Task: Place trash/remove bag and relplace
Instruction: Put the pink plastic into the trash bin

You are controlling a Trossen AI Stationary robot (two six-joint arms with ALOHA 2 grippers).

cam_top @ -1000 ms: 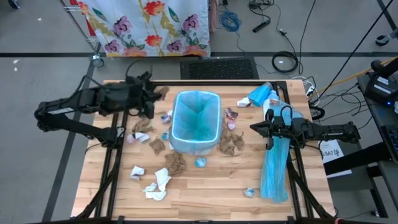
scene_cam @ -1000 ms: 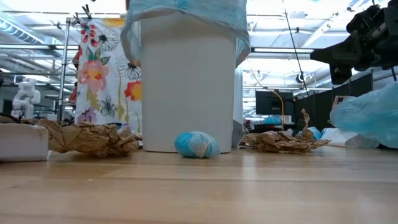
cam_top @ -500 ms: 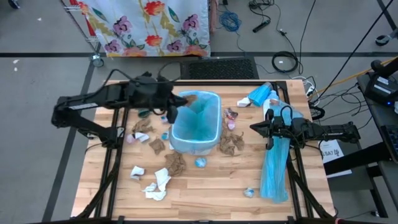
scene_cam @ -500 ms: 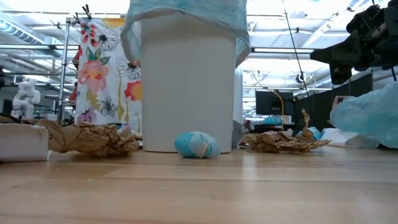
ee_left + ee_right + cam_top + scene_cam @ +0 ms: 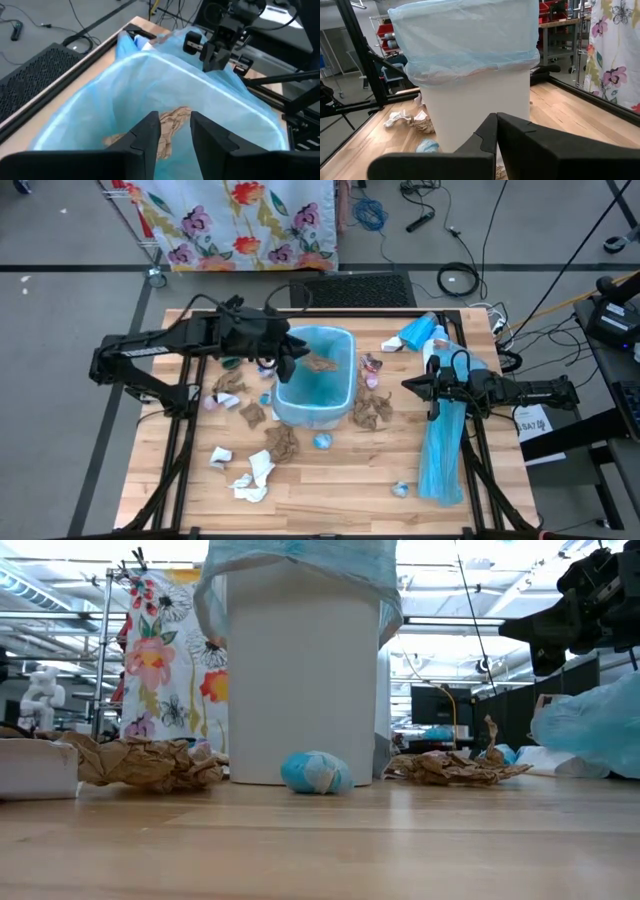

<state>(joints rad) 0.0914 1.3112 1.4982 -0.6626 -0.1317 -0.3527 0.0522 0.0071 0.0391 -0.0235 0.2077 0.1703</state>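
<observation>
Over the white trash bin (image 5: pixel 313 385), the left gripper (image 5: pixel 296 357) is hanging with fingers parted, a brown paper wad (image 5: pixel 321 363) lying inside beneath it, while the right gripper (image 5: pixel 411 385) is sitting clenched beside the bin.

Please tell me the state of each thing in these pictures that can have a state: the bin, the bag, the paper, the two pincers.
Bin: upright, lined.
Blue bag: open, folded over the bin's rim.
Brown paper wad: inside the bag's mouth, free of the pincer.
Left pincer: open, over the bin's left rim.
Right pincer: shut, empty, right of the bin.
Other wads: lying on the table.
Long blue strip: lying at the table's right side.
</observation>
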